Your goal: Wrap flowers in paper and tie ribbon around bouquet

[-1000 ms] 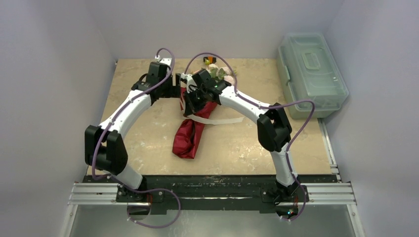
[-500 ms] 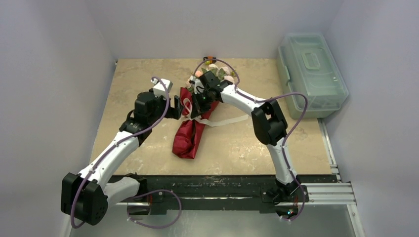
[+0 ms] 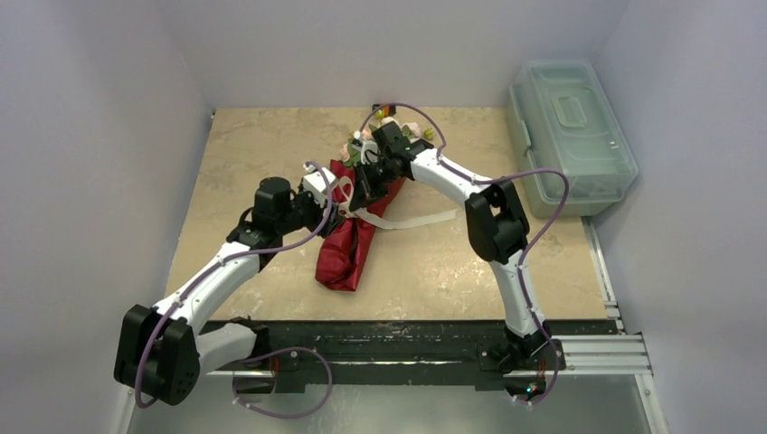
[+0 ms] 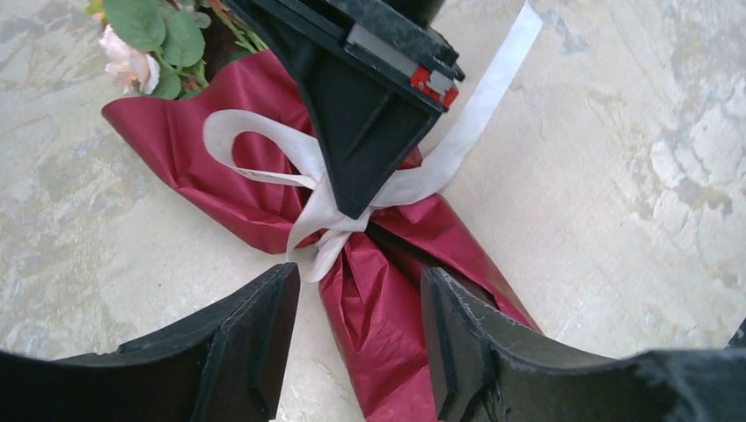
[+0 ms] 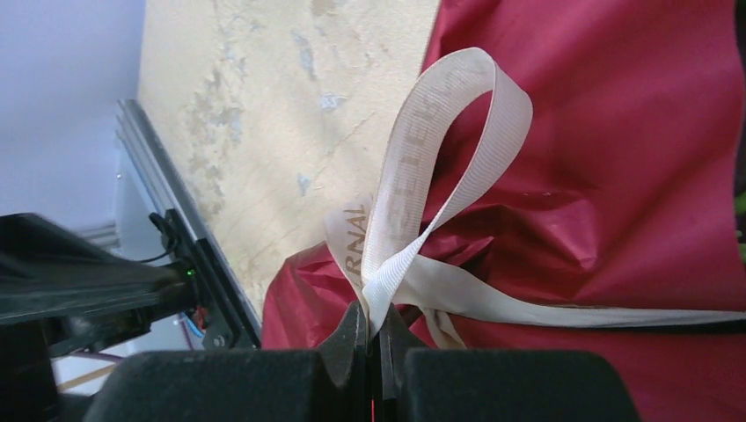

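Bouquet [image 3: 346, 244] lies mid-frame on the tan table [image 3: 244, 163], its red paper [image 4: 387, 334] tail pointing to the bottom edge. Left gripper [image 4: 361, 290]: jaws spread, in the air, short of the paper and the knot; no contact yet. Right gripper [image 5: 378, 338]: pressed together, pinching the base of a ribbon [image 5: 440, 149] loop. Flowers [image 4: 141, 44] sit at the upper end. A clear lidded box [image 3: 570, 136] stands upper right.

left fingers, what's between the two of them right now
Nothing yet; crinkled red paper lies beyond the left fingers, a ribbon tail ending just above; the left wrist view shows it.
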### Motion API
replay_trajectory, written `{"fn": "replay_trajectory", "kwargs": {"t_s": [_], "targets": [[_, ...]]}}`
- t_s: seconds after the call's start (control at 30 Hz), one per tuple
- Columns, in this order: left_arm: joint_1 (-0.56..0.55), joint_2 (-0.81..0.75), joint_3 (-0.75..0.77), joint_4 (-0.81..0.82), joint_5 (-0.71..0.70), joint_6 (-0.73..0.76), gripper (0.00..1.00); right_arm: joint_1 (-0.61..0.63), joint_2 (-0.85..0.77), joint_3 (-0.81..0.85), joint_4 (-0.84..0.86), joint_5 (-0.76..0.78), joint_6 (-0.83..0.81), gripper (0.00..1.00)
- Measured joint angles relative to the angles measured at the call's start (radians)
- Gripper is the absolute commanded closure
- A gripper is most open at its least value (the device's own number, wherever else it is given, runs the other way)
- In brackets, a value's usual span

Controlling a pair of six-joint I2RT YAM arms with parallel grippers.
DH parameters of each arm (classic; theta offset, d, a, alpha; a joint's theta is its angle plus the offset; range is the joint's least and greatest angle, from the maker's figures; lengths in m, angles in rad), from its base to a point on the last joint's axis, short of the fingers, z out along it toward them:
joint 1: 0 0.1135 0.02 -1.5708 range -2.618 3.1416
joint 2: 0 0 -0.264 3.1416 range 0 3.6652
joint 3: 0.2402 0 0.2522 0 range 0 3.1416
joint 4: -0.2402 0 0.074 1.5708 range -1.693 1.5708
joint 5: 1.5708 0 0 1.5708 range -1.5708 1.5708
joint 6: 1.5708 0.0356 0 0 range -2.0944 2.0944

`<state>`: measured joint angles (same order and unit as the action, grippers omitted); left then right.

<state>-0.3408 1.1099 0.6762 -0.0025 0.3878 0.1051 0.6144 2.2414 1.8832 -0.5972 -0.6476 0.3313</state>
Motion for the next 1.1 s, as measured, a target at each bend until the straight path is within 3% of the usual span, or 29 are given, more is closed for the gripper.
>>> {"fn": "replay_trajectory", "kwargs": {"t_s": [0.2,0.37,0.63,1.1], "targets": [[0.0,0.077,-0.004,0.017,0.025,0.069,0.47,-0.003,0.015,0.026,-0.022,-0.045,0.008,1.0],[0.0,0.134,-0.012,0.103,0.0,-0.005,0.55,-0.018,0.032,0.026,-0.027,-0.052,0.047,1.0],[-0.035,0.159,-0.107,0.286,-0.062,-0.156,0.55,-0.064,0.1,0.03,-0.029,-0.083,0.129,1.0],[-0.075,0.262,-0.138,0.414,-0.108,-0.161,0.53,-0.077,0.127,0.101,-0.085,-0.112,0.196,1.0]]}}
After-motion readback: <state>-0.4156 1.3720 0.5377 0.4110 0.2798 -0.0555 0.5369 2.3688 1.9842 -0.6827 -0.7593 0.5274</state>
